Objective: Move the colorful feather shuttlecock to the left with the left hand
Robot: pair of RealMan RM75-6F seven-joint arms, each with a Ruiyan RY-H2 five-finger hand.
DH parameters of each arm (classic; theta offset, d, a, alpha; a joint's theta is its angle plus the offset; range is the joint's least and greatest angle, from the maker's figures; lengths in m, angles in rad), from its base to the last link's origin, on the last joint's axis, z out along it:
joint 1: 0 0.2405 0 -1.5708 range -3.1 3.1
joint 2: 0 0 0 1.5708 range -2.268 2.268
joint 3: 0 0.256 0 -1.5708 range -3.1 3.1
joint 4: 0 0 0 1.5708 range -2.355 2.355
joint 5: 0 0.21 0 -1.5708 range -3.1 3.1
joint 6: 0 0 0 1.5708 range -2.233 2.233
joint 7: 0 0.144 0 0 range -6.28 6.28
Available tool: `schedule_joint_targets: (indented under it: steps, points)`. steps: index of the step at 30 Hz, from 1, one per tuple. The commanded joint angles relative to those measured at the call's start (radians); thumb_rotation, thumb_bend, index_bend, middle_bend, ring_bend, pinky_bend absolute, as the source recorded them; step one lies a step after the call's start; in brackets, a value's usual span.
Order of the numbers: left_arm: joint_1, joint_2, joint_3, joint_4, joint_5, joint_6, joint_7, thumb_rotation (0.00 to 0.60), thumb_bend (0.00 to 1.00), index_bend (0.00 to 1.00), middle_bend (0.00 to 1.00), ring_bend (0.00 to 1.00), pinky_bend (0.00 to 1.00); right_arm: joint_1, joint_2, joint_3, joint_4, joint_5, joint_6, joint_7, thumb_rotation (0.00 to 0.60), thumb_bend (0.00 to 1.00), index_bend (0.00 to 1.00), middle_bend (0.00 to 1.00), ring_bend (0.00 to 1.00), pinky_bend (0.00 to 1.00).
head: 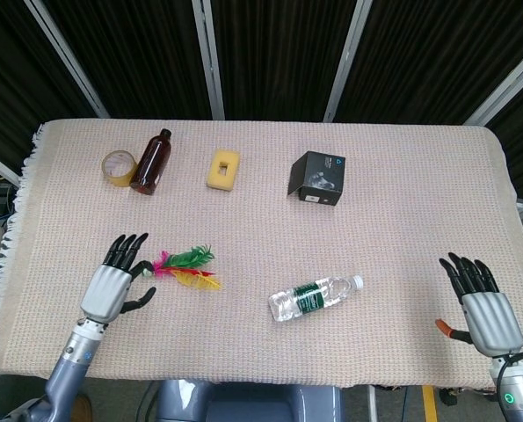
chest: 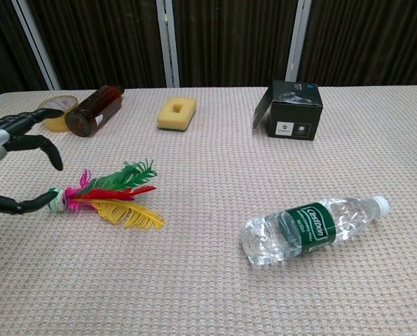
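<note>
The colorful feather shuttlecock (head: 185, 266) (chest: 110, 194) lies flat on the woven cloth, green-and-white base to the left, with pink, green, red and yellow feathers fanning right. My left hand (head: 116, 282) (chest: 12, 161) hovers just left of its base with fingers spread and curved and nothing in them. In the chest view the thumb tip reaches next to the base; whether it touches I cannot tell. My right hand (head: 478, 306) is far off at the table's front right, fingers spread and empty.
A clear water bottle (head: 315, 296) lies right of the shuttlecock. At the back stand a tape roll (head: 119, 168), a brown bottle (head: 151, 161), a yellow sponge (head: 223, 170) and a black box (head: 317, 178). The cloth's fringed left edge (head: 15, 229) is near.
</note>
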Motion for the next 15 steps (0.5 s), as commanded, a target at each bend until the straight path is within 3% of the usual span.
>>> schedule_joint_targets:
  steps: [1,15]
  points:
    - [-0.037,-0.074,-0.012,0.060,-0.011,-0.025,0.009,0.528,0.31,0.41,0.00,0.00,0.00,-0.003,0.013,0.001,-0.002,0.004,0.006,0.020,0.600,0.11,0.00,0.00,0.00,0.00]
    - [-0.115,-0.265,-0.029,0.232,-0.021,-0.035,0.004,0.529,0.33,0.41,0.00,0.00,0.00,-0.004,0.037,-0.019,0.002,-0.008,-0.009,0.067,0.600,0.11,0.00,0.00,0.00,0.00]
